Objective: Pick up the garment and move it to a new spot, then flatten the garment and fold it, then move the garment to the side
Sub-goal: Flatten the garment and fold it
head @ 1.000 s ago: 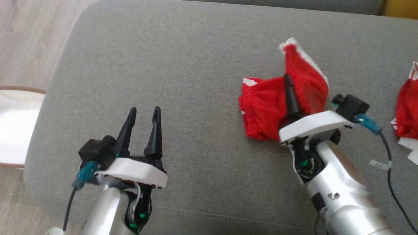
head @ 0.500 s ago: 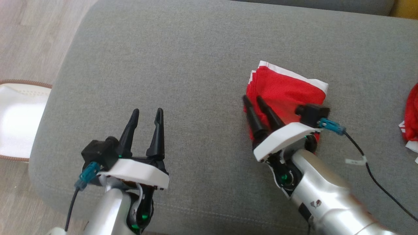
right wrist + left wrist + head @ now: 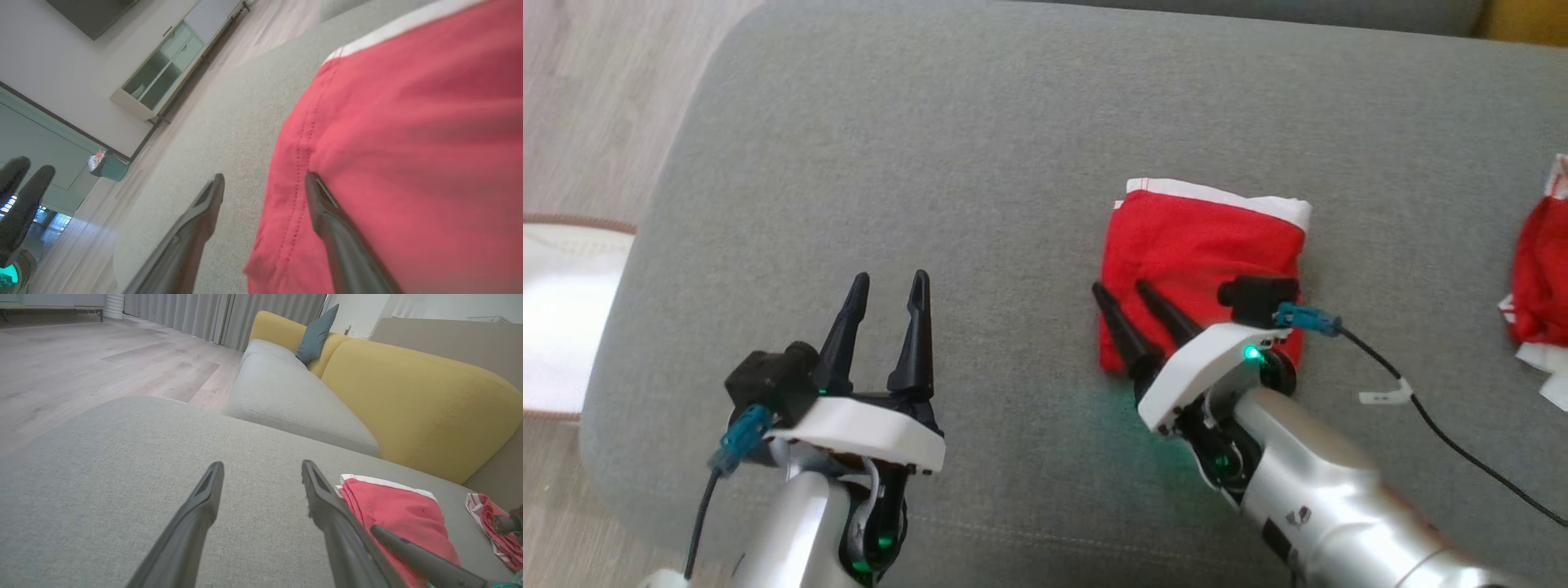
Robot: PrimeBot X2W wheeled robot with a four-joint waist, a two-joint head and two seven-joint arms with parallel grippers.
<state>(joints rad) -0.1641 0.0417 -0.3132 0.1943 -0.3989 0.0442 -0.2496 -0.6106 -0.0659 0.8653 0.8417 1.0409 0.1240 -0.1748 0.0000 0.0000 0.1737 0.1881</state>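
The red garment with a white band along its far edge lies folded in a flat rectangle on the grey cushion. My right gripper is open at the garment's near-left edge, nothing between its fingers. In the right wrist view, the right gripper has one finger over the cushion and the other over the red garment. My left gripper stands open and empty over bare cushion, well left of the garment. The left wrist view shows the left gripper with the garment to its right.
A second red-and-white cloth lies bunched at the cushion's right edge. A white object sits on the wooden floor left of the cushion. A yellow sofa back rises beyond the cushion.
My right gripper carried a raised flap of the garment over to the left, laid it down and opened. The garment now lies folded flat. The left arm has not moved.
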